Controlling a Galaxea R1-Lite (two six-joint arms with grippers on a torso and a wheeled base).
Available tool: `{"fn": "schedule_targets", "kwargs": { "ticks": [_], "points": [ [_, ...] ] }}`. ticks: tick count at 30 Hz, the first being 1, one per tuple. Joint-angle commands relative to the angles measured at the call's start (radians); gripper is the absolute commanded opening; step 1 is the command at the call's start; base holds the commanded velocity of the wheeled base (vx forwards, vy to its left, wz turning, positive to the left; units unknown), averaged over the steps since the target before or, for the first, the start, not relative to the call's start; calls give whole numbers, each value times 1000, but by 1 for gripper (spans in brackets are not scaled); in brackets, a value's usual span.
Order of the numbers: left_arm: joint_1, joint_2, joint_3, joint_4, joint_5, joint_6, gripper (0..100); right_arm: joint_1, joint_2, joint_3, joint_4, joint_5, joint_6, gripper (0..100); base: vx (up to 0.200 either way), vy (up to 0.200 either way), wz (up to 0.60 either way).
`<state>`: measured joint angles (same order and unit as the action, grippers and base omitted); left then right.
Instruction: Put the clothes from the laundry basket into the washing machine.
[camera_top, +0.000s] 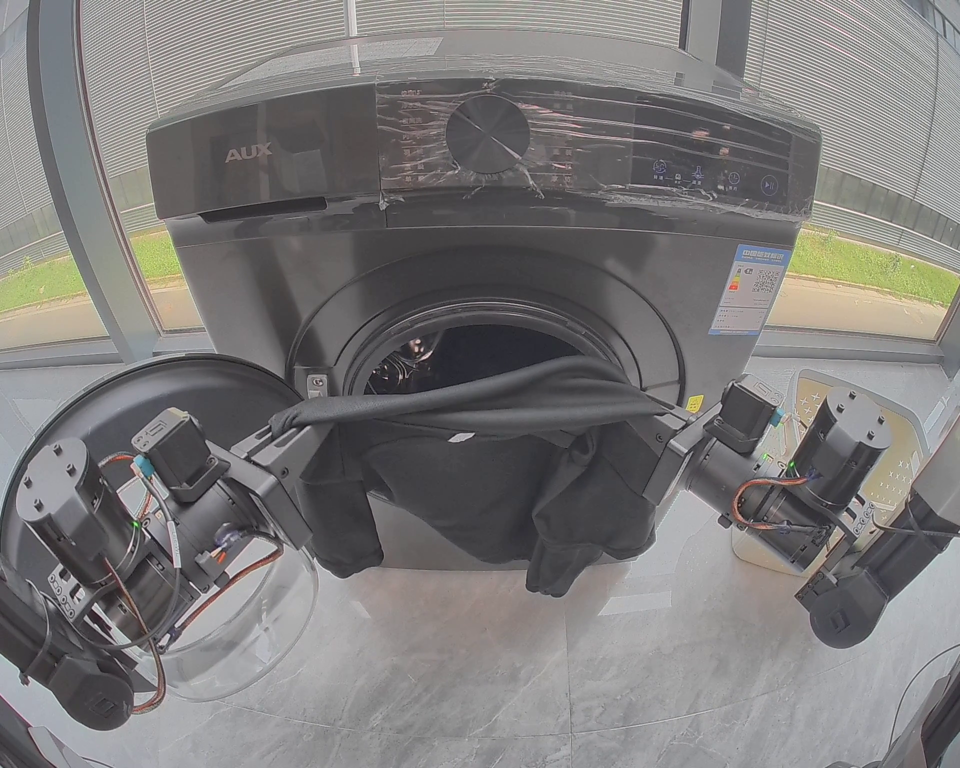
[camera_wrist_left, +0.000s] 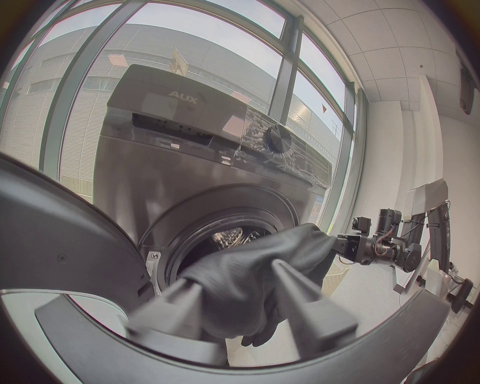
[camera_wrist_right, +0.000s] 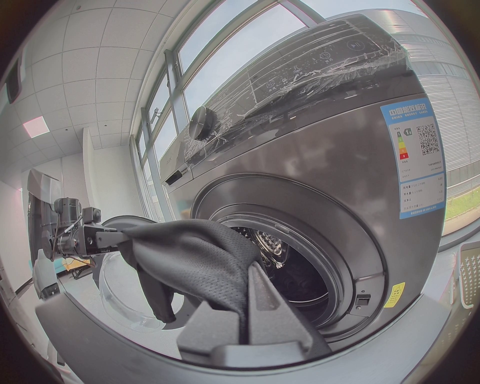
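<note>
A dark grey garment (camera_top: 480, 470) hangs stretched between both grippers in front of the washing machine (camera_top: 480, 250). Its upper edge runs across the open drum opening (camera_top: 470, 355), and the rest droops toward the floor. My left gripper (camera_top: 290, 425) is opening on the garment's left end (camera_wrist_left: 240, 285). My right gripper (camera_top: 655, 420) is shut on its right end (camera_wrist_right: 200, 260). The machine's round door (camera_top: 150, 420) stands swung open at the left. The right wrist view looks into the drum (camera_wrist_right: 295, 270), with my left gripper (camera_wrist_right: 117, 239) beyond the cloth.
A white laundry basket (camera_top: 890, 470) stands on the floor at the right, behind my right arm. The glass bowl of the open door (camera_top: 240, 620) sits under my left arm. Marble floor (camera_top: 560, 670) lies bare in front of the machine. Windows stand behind.
</note>
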<state>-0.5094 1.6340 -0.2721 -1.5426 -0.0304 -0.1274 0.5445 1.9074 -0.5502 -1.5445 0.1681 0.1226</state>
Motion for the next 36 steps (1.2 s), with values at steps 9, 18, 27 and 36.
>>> {"fn": "schedule_targets", "kwargs": {
  "ticks": [9, 18, 27, 36],
  "points": [
    [3, 10, 94, 7, -63, 2, 100, -8, 10, -7, 1, -45, 40, 0, 0, 0, 0],
    [3, 27, 126, -2, -77, 3, 100, -17, 27, -23, 1, -76, 46, 0, 0, 0, 0],
    [5, 92, 149, -2, -78, 23, 100, 3, 38, -31, 1, -82, 63, 0, 0, 0, 0],
    [-9, 210, 74, -4, -80, 31, 100, 83, 36, -39, 1, -82, 58, 0, 0, 0, 0]
  ]
}}
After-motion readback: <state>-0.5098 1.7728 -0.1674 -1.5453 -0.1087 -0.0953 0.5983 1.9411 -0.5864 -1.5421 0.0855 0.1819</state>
